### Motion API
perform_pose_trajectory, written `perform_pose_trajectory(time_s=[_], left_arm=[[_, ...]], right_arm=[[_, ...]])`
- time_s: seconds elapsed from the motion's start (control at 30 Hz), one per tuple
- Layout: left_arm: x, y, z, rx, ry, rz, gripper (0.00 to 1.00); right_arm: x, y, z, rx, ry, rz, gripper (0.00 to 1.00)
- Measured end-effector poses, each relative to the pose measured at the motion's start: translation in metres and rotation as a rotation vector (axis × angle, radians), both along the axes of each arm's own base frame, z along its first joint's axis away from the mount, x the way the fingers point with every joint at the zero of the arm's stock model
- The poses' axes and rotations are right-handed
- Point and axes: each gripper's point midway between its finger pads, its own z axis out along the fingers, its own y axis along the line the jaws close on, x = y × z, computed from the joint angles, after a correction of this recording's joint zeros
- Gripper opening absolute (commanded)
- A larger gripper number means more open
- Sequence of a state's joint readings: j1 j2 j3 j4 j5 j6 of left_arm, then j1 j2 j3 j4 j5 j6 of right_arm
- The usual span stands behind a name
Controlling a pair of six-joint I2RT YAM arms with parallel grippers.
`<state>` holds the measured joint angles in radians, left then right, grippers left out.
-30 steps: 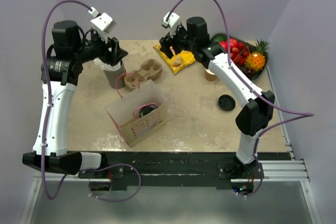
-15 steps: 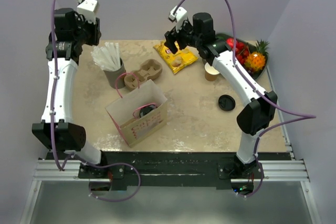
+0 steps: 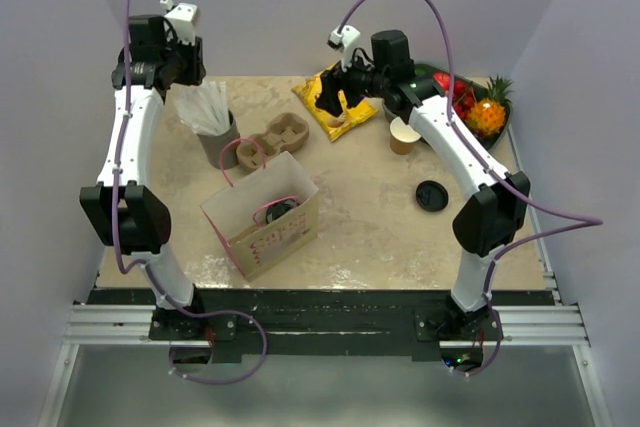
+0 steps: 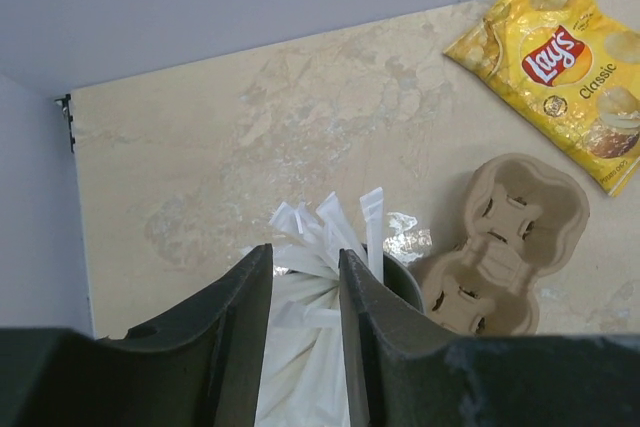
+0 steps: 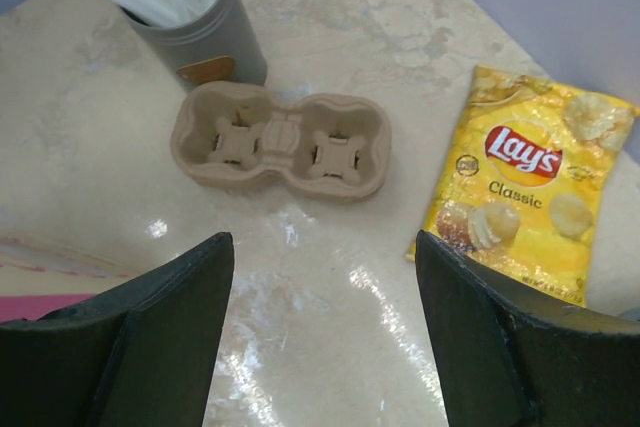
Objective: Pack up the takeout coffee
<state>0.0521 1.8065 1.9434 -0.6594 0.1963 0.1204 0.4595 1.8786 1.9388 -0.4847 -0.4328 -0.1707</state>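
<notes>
Since a second ago my left arm has come down and now hangs over the grey cup of white wrapped straws (image 5: 205,42). The right arm has barely shifted.

The takeout coffee (image 3: 284,211), a small tan paper cup with a round black plastic lid, sits inside the brown paper bag (image 3: 272,239) with pink handles, left of the desk's (image 3: 370,232) middle. Only the overhead view shows it, and only its dark lid down the bag's mouth; the bag's walls hide the cup's sides.

Just behind the bag lies a beige moulded-pulp two-cup carrier (image 5: 280,137), clear from both wrists. The left pincer (image 4: 303,259) hangs above the straws with its jaws a narrow gap apart. White wrappers fill that gap, and I cannot tell whether any are pinched. The right pincer (image 5: 322,242) is spread wide with nothing in it, above bare desk between the carrier and a yellow Lay's crisp packet (image 5: 525,187).

The overhead alone shows a lidless tan cup (image 3: 404,135), a loose black lid (image 3: 432,195) and a dark bowl of fruit (image 3: 500,130), which is partly behind the right arm.
</notes>
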Motion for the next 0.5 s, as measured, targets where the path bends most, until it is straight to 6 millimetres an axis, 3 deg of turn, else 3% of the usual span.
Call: perform_pose_trajectory(time_s=[0.2,0.5], left_arm=[[0.002,-0.003,-0.005,-0.016,0.019,-0.010,0.35],[-0.003,0.000,-0.011,-0.012,0.048,-0.003,0.43]], right_arm=[[-0.010,0.002,-0.010,0.018,0.064,0.038,0.76],[-0.016,0.004,-0.017,0.021,0.097,0.057,0.77]])
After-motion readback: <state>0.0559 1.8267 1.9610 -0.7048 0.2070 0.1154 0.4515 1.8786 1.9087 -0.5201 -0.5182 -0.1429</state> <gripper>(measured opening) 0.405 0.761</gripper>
